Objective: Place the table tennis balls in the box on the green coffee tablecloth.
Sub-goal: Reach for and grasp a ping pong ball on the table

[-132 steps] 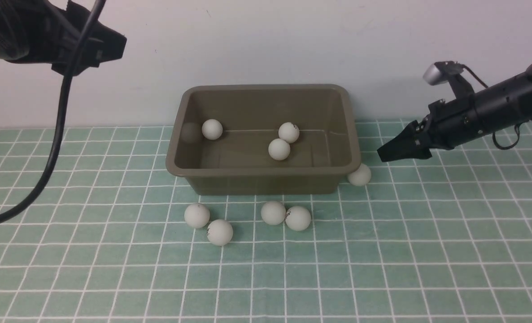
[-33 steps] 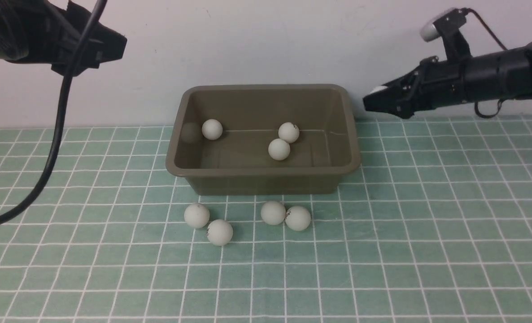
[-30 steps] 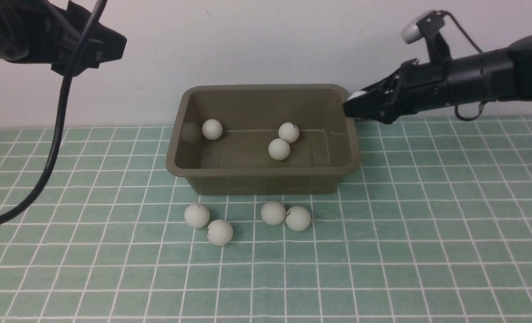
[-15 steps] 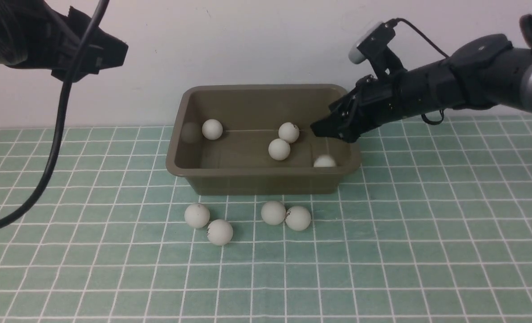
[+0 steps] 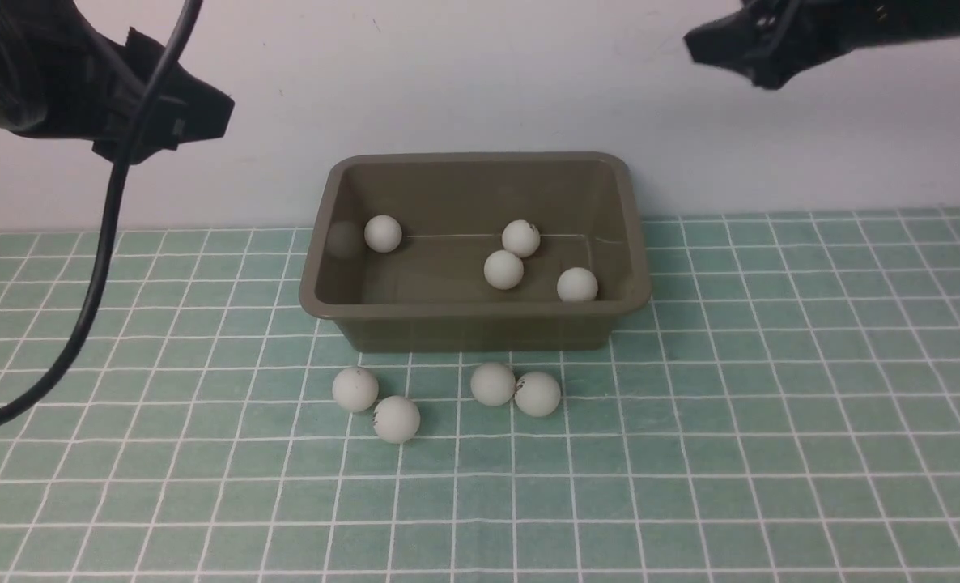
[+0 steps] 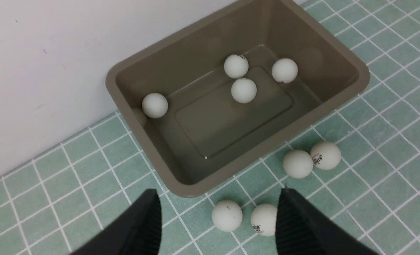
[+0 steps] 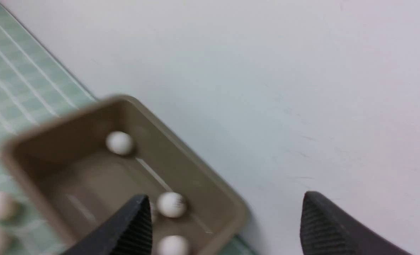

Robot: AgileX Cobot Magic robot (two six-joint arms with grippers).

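The olive-brown box (image 5: 480, 328) stood upright on the green coffee tablecloth (image 5: 771, 421), below and beyond the spread fingers (image 6: 142, 226) of the left gripper (image 6: 219, 191). Four matte white table tennis balls (image 5: 503, 269) lay on its floor, well clear of every finger. Four more lay on the cloth by its near wall: one close pair showed between those fingers, the other, touching pair just past one fingertip.

wall (image 5: 480, 81) | plain off-white, matte | upright along the far side | a few faint dark specks
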